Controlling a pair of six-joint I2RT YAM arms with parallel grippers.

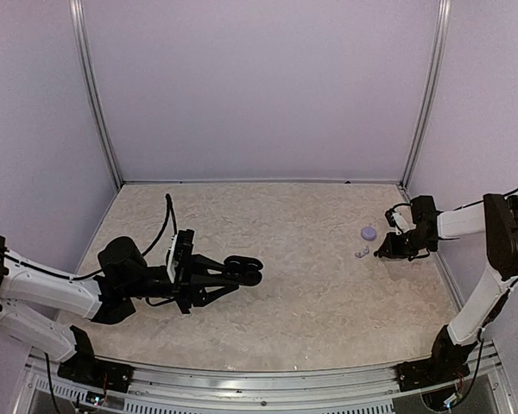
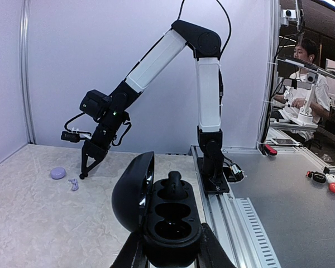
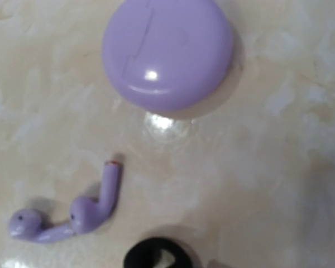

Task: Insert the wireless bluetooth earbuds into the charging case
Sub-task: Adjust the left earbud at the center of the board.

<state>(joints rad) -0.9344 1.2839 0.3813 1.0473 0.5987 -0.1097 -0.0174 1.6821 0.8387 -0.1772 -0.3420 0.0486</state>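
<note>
My left gripper (image 1: 229,274) is shut on an open black charging case (image 1: 244,270), held well above the table. In the left wrist view the case (image 2: 170,220) sits between my fingers (image 2: 215,254) with its lid (image 2: 131,190) swung left. One black earbud (image 2: 175,184) stands in the far socket; the nearer sockets look empty. Two pale lavender earbuds (image 3: 72,215) lie touching on the table beside a closed lavender case (image 3: 167,50). My right gripper (image 1: 384,253) looks slightly open and empty, its tip (image 3: 159,258) just right of the lavender earbuds (image 1: 361,254). No second black earbud shows.
The lavender case (image 1: 368,232) lies near the right wall of the enclosure, just beyond the earbuds. A metal frame post (image 1: 423,95) rises at the back right corner. The table's rail (image 2: 257,223) runs at the right in the left wrist view, with the right arm's base (image 2: 212,167) on it.
</note>
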